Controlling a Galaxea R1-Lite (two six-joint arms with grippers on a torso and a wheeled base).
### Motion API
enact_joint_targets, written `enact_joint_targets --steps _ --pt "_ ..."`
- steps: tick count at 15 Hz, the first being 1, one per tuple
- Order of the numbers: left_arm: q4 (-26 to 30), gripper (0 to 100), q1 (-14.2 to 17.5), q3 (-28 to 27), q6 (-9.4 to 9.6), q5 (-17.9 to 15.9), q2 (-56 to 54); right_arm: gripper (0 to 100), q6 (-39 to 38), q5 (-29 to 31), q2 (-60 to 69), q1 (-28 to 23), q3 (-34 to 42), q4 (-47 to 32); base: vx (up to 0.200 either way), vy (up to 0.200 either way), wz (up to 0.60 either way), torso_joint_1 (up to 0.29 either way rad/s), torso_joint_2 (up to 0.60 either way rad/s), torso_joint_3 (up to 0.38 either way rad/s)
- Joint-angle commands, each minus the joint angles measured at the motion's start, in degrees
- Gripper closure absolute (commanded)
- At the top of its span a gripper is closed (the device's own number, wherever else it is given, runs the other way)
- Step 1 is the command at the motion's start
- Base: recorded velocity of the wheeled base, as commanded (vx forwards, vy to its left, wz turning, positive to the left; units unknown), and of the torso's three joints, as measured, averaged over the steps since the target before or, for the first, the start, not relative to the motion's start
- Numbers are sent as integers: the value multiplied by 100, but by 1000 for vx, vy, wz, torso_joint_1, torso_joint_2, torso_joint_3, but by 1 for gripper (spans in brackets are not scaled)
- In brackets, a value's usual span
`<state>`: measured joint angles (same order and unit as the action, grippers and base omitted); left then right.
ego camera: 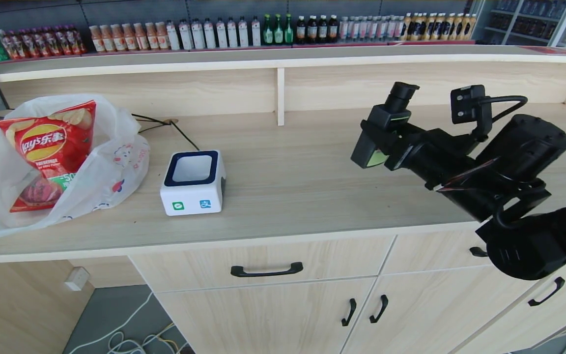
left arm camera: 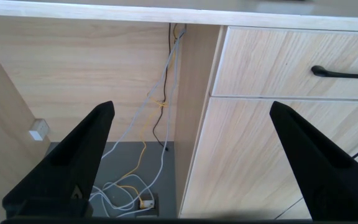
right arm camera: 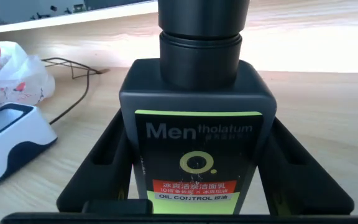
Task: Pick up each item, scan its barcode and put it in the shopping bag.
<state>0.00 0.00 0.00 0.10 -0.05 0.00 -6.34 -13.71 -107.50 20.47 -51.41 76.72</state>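
The bottle is hanging above the tabletop, well right of the scanner, with the right fingers clamping its sides. I am judging that its barcode may be facing away from the scanner, or that the smooth body may be slipping loose. The left fingers are gaping wide, empty.

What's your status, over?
Right gripper shut on black bottle, held above counter, right of scanner. Left gripper open, empty, low by the cabinets. Chips already in shopping bag. Nothing between bottle and scanner.
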Motion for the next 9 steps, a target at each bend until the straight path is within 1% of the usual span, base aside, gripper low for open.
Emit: enact_joint_targets --steps 1,3,5,7,9 --pt "0 0 0 0 -1 -4 0 100 -96 -334 45 -175 78 221 0 0 0 0 0 0" --pt "0 0 0 0 -1 -4 0 100 -236 -870 45 -342 105 335 0 0 0 0 0 0" --pt "0 0 0 0 -1 -4 0 100 -333 -1353 -17 -632 157 485 0 0 0 0 0 0" --pt "0 0 0 0 -1 5 0 100 -526 -1924 -35 -737 342 792 0 0 0 0 0 0" --pt "0 0 0 0 -1 -4 0 100 -825 -2285 -78 -746 439 1021 0 0 0 0 0 0"
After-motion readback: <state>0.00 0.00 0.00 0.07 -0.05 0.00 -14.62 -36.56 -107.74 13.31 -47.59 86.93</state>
